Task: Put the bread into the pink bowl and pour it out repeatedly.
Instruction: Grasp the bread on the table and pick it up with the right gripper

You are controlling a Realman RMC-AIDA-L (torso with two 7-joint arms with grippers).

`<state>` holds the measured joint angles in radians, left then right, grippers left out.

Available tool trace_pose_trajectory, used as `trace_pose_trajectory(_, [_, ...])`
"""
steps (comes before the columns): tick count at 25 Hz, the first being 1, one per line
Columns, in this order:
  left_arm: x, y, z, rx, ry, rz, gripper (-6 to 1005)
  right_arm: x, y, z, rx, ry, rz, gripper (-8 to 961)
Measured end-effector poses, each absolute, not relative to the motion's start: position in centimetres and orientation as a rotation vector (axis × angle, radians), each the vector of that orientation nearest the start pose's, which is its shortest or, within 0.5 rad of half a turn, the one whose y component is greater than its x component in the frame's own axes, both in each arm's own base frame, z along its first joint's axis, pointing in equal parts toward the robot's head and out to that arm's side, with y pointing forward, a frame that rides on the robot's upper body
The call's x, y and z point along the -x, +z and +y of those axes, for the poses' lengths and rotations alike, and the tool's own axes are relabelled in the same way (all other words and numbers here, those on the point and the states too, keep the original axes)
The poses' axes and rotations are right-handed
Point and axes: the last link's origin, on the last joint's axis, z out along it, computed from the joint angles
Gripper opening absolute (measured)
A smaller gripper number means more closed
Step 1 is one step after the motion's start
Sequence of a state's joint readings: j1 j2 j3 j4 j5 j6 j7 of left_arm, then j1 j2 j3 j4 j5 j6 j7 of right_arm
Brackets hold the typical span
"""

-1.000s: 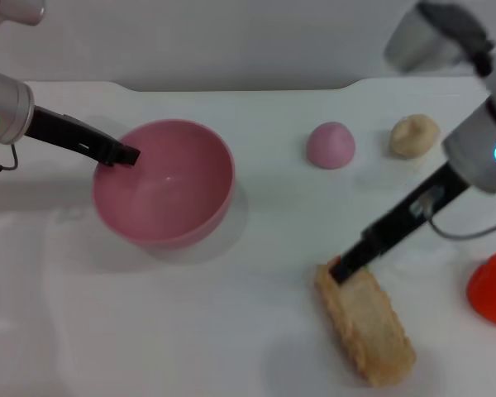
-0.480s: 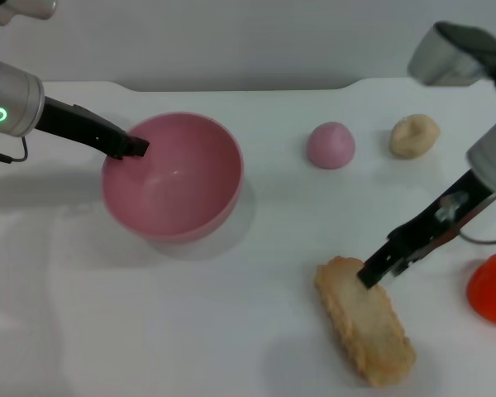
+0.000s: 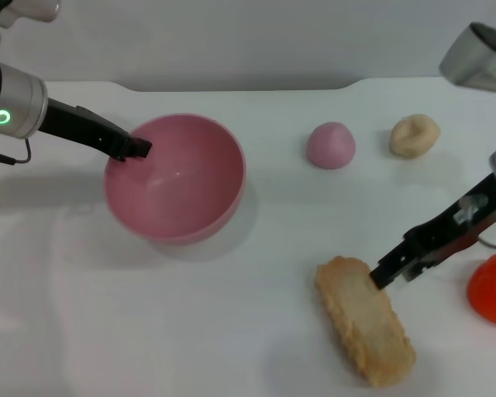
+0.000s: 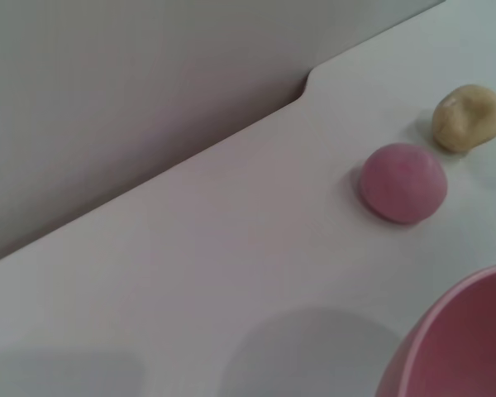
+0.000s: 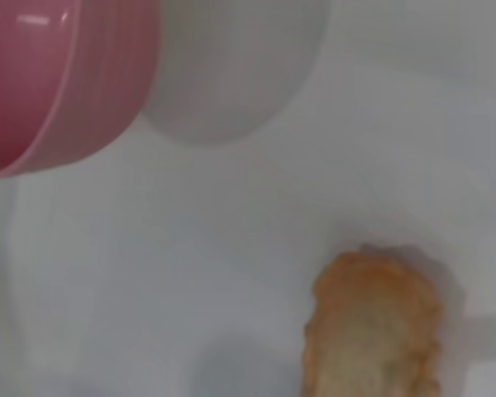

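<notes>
The right gripper (image 3: 382,275) hangs at the bread's (image 3: 365,320) far right edge; whether its fingers grip, I cannot tell. The loaf lies flat on the table (image 3: 231,331). The left gripper (image 3: 137,150) clamps the pink bowl's (image 3: 175,178) rim

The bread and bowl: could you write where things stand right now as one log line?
bread: flat on table, plain side up, outside bowl | pink bowl: empty | left gripper: at bowl rim | right gripper: beside bread's far end
</notes>
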<state>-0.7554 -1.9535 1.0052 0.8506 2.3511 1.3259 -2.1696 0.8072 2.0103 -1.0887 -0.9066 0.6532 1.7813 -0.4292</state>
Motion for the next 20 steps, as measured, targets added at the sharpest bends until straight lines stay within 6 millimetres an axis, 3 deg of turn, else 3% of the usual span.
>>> trace_pose_trajectory(5, [22.1, 3.8, 41.9, 2.581, 0.044, -0.958, 70, -19.8, 0.0, 35.1, 2.576, -0.497, 1.703, 579])
trace_pose_trajectory(15, [22.2, 3.9, 41.9, 2.581, 0.051, -0.952, 70, -21.1, 0.7, 35.1, 2.518, -0.540, 1.720, 573])
trace_pose_trajectory(20, [22.0, 3.9, 42.0, 2.585, 0.052, -0.936, 71, -21.0, 0.0, 35.0, 2.526, -0.536, 1.718, 570])
